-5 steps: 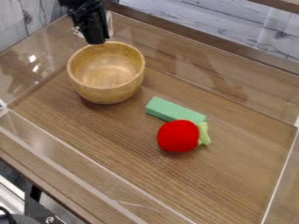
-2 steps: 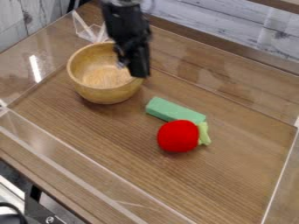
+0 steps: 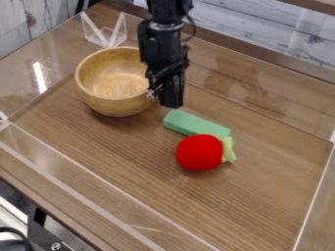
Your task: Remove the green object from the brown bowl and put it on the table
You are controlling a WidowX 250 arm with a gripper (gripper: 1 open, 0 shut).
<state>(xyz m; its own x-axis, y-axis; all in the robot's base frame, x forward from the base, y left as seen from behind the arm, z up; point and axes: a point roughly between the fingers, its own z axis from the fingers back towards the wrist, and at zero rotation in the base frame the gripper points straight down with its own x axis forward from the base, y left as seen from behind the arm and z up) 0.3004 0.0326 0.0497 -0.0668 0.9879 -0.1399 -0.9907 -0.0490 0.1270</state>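
The green object, a flat light-green block, lies on the table to the right of the brown bowl. The bowl looks empty inside. My gripper hangs on the black arm, pointing down between the bowl's right rim and the block's left end. Its fingers look shut with nothing in them. The tip sits just above and left of the block, and I cannot tell if it touches it.
A red round toy fruit with a pale green leaf lies just in front of the block. Low clear acrylic walls border the tabletop. A clear holder stands behind the bowl.
The arm has swung from behind the bowl's far left rim across the bowl to its right side and come lower. The block and the red fruit have not moved.
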